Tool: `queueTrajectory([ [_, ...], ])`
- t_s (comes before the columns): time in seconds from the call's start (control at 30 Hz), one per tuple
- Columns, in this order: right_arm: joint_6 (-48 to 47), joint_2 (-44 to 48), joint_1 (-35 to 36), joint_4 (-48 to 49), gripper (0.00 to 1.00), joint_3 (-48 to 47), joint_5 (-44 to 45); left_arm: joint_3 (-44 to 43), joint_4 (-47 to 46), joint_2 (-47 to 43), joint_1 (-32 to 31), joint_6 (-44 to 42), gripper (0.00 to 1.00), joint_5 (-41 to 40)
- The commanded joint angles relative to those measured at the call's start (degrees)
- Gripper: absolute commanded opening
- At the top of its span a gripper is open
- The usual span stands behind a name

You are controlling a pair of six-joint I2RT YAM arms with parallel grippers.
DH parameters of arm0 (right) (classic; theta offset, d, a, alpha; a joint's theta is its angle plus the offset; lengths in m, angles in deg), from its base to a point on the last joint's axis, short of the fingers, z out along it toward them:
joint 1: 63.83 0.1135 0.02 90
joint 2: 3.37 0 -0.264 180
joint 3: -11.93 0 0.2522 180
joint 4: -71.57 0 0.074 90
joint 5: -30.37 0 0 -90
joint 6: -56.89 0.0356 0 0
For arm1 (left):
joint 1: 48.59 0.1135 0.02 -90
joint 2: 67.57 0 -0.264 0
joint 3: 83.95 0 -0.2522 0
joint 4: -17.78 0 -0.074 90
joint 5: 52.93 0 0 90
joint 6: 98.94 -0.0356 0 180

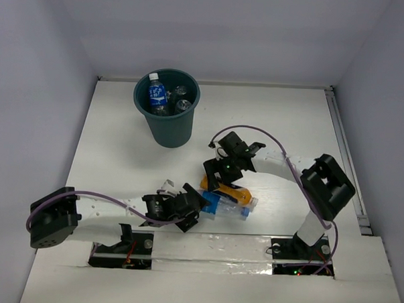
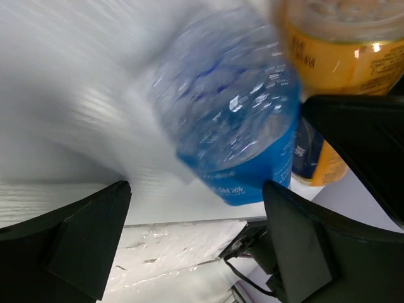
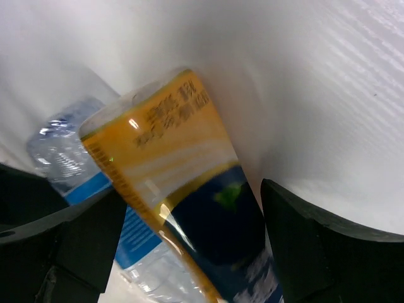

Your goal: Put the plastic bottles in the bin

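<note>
The dark teal bin [image 1: 165,126] stands upright at the back left of the table. Inside it are a blue-labelled bottle [image 1: 156,94] and clear bottles [image 1: 181,101]. Two plastic bottles lie side by side on the table: an orange one with a dark label [image 1: 232,192] [image 3: 170,164] [image 2: 341,57] and a clear one with a blue label [image 1: 228,206] [image 2: 230,120] [image 3: 63,151]. My left gripper [image 1: 199,205] [image 2: 196,233] is open, and the blue-labelled bottle's end lies between its fingertips. My right gripper [image 1: 215,184] [image 3: 196,246] is open and straddles the orange bottle.
White walls close in the table at the back and on both sides. A metal rail [image 1: 345,151] runs along the right edge. The right arm's elbow [image 1: 328,184] hangs over the right side, and purple cables loop above the table near both arms.
</note>
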Motion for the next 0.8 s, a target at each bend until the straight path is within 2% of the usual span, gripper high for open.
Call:
queueTrajectory([
  [0.0,-0.44,-2.15,-0.03,2.26,0.9,-2.62,2.7,4.38,7.51,-2.6,-0.12,18.0,0.88,-7.47],
  [0.13,2.72,-2.6,-0.55,4.36,0.79,-2.54,6.04,5.08,7.77,-5.94,-0.12,18.79,0.94,-10.89],
  [0.27,5.36,-1.28,-1.08,5.6,0.58,-1.31,8.15,3.95,7.94,-7.08,-0.12,18.79,0.96,-13.79],
  [0.4,7.47,1.97,-1.08,8.32,0.56,3.34,7.45,4.38,6.2,-8.14,2.94,17.31,0.97,-15.29],
  [0.57,8.7,6.63,-1.61,9.64,0.55,7.31,7.62,5.09,-3.72,-5.95,9.53,6.86,0.94,-13.19],
  [0.67,9.14,8.82,-2.13,9.73,0.54,8.54,7.71,2.81,-6.54,-0.43,12.26,2.29,0.89,-10.91],
  [0.77,9.4,11.72,-2.14,9.56,0.54,8.98,8.33,2.27,-8.39,2.39,12.27,1.13,0.82,-9.76],
])
